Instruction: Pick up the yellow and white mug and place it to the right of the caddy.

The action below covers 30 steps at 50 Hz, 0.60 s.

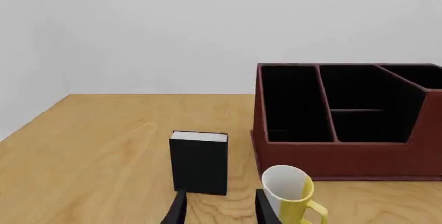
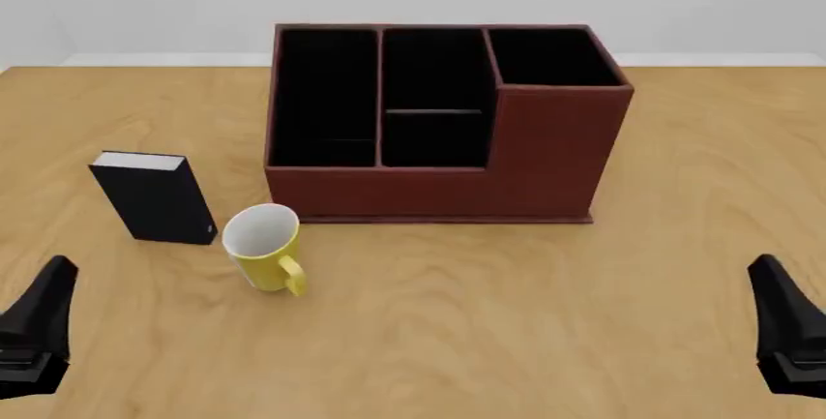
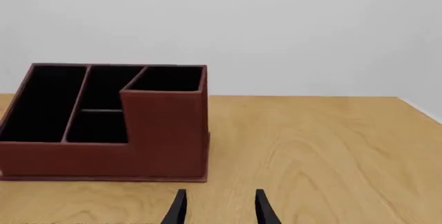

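Observation:
The yellow and white mug (image 2: 265, 246) stands upright on the table just in front of the caddy's left front corner, handle toward the camera; the left wrist view shows the mug (image 1: 290, 193) too. The caddy (image 2: 439, 124) is a large reddish-brown box with black compartments at the table's middle back, also seen as the caddy (image 1: 345, 120) and the caddy (image 3: 103, 125). My left gripper (image 2: 37, 327) sits low at the front left, open, well short of the mug; its fingers (image 1: 178, 211) are spread and hold nothing. My right gripper (image 2: 787, 337) is at the front right, open, its fingers (image 3: 261, 208) apart.
A small black book-like box (image 2: 155, 196) stands upright left of the mug, close to it, also seen as the black box (image 1: 200, 162). Bare wooden table (image 2: 697, 206) stretches to the right of the caddy. A pale wall lies behind the table.

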{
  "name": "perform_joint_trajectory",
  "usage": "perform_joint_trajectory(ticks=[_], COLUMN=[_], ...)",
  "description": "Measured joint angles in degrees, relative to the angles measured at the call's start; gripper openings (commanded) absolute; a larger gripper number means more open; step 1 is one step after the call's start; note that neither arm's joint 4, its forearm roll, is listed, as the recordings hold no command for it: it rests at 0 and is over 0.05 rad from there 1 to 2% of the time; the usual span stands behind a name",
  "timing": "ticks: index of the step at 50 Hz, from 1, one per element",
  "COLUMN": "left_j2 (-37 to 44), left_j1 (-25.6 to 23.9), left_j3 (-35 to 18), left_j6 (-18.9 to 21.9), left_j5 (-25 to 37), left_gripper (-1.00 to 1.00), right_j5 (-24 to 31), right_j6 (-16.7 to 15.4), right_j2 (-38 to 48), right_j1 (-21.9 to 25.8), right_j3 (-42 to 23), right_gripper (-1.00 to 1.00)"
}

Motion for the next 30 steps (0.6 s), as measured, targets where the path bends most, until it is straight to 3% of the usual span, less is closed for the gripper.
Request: perform_joint_trajectory(ticks=[30], left_j2=[0.00], left_j1=[0.00], left_j3=[0.00], left_j6=[0.00], left_j5=[0.00], left_gripper=[1.00], right_j5=[-0.77], right_j6=[-0.19], right_j2=[8.21], right_j1=[3.35], right_j3=[-6.75], right_gripper=[1.00])
